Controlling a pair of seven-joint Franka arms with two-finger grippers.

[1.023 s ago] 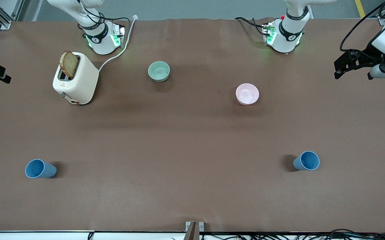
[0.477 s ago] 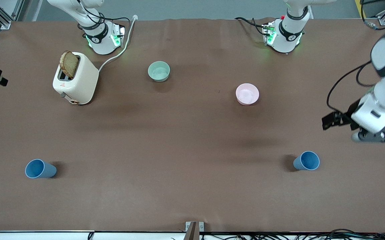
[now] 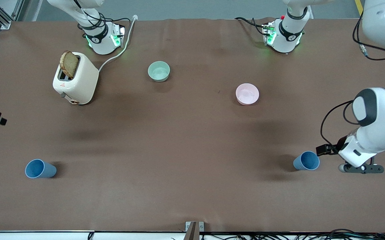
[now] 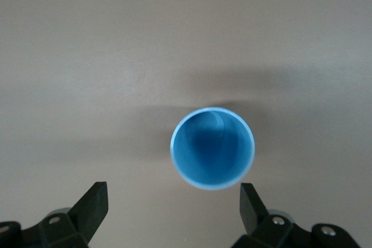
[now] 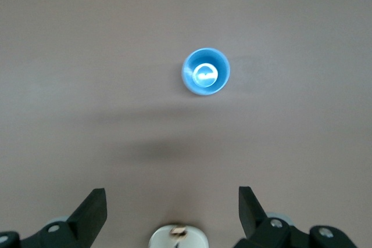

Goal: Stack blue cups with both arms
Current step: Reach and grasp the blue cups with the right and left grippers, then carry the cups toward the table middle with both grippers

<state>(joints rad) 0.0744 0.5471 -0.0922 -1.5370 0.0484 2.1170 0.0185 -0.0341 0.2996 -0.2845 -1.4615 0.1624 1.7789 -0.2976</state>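
- Brown table (image 3: 185,140) carries two upright blue cups, low in the front view.
- One cup (image 3: 306,160) at lower right; left gripper (image 4: 173,208) beside it, fingers spread, empty.
- Other cup (image 3: 40,168) at lower left; right gripper (image 5: 172,208) spread, empty, above the table.

I see bare tabletop (image 3: 185,160) all around both blue cups (image 3: 306,161) (image 3: 40,168), which stand well apart. Toaster (image 3: 75,80), mint-green bowl (image 3: 159,71) and pink bowl (image 3: 247,94) sit farther from the front camera. Left gripper (image 4: 173,208) has its fingers spread wider than the cup.
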